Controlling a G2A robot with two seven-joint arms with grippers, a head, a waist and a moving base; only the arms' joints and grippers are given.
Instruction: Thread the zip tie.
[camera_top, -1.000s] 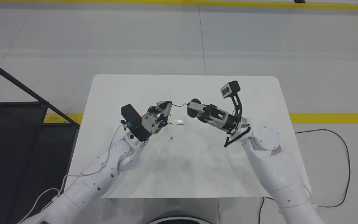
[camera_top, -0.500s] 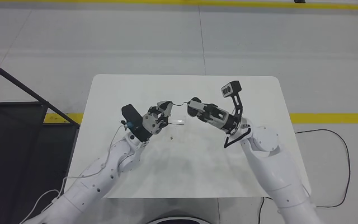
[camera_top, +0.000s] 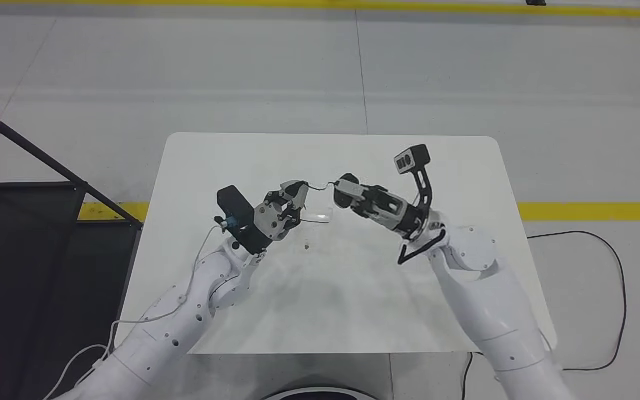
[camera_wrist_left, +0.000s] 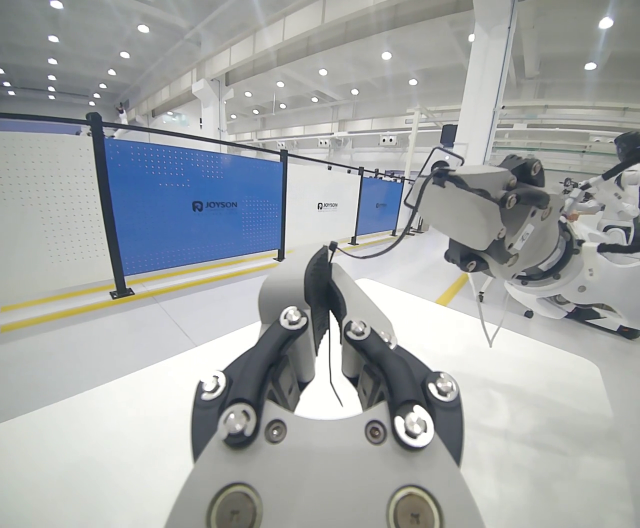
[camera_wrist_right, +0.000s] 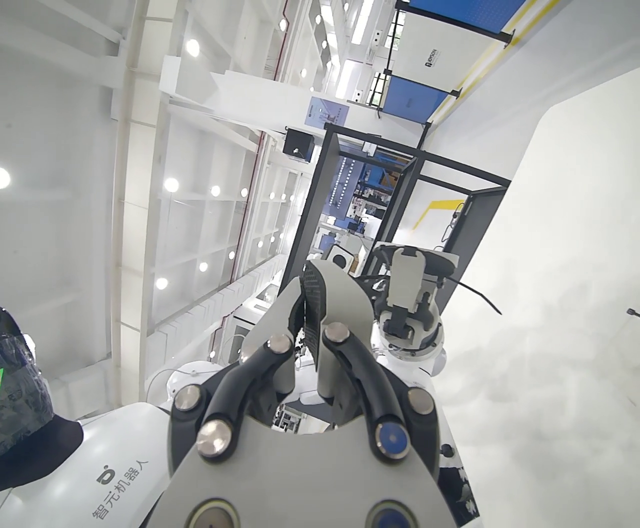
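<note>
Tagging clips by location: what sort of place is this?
Probably a large industrial or robot-testing hall: rows of ceiling lights high overhead, blue-and-white fence panels, and yellow floor lines.

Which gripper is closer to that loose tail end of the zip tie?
Left. The left gripper clamps the zip tie right by its tail; the right gripper holds the far end.

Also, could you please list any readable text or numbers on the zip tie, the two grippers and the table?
Zip tie: none.
Left gripper: none.
Right gripper: a faint mark on its housing, too small to read.
Table: none.
</note>
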